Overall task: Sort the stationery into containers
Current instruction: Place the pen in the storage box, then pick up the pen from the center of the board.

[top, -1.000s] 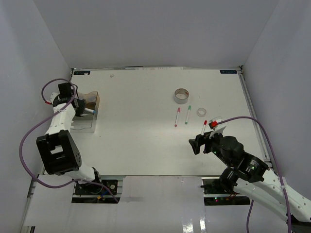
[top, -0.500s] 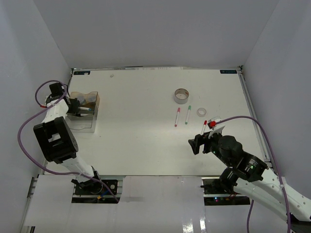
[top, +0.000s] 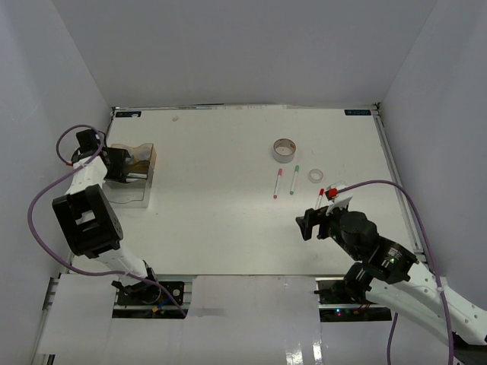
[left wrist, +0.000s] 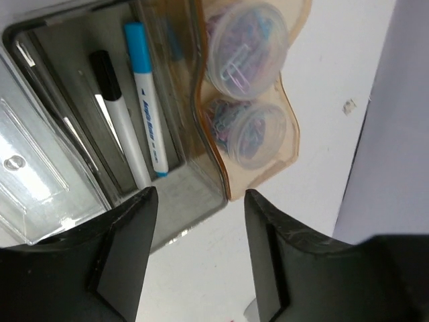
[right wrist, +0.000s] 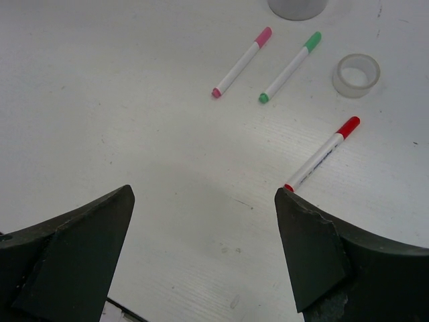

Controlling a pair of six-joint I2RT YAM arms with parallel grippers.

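The amber-brown box point(left wrist: 297, 144) holds a black-capped marker point(left wrist: 120, 121) and a blue-capped marker point(left wrist: 147, 111) in one compartment. Two clear jars point(left wrist: 247, 41) of coloured clips sit behind its wavy divider. My left gripper point(left wrist: 199, 194) is open and empty over the box's point(top: 154, 163) end. The pink marker point(right wrist: 241, 62), green marker point(right wrist: 290, 67), red marker point(right wrist: 322, 154), small tape roll point(right wrist: 356, 74) and large tape roll point(top: 284, 150) lie on the table. My right gripper point(right wrist: 202, 194) hangs open, its right finger just short of the red marker's tail.
The white table point(top: 221, 220) is walled at the back and both sides. The box stands near the left edge, with the left arm's purple cable point(top: 46, 205) looping beside it. The loose stationery is grouped at centre right, just ahead of the right arm.
My left gripper has opened and shifted slightly; the blue marker it held over the box now lies inside beside the black one. The right arm has barely moved.
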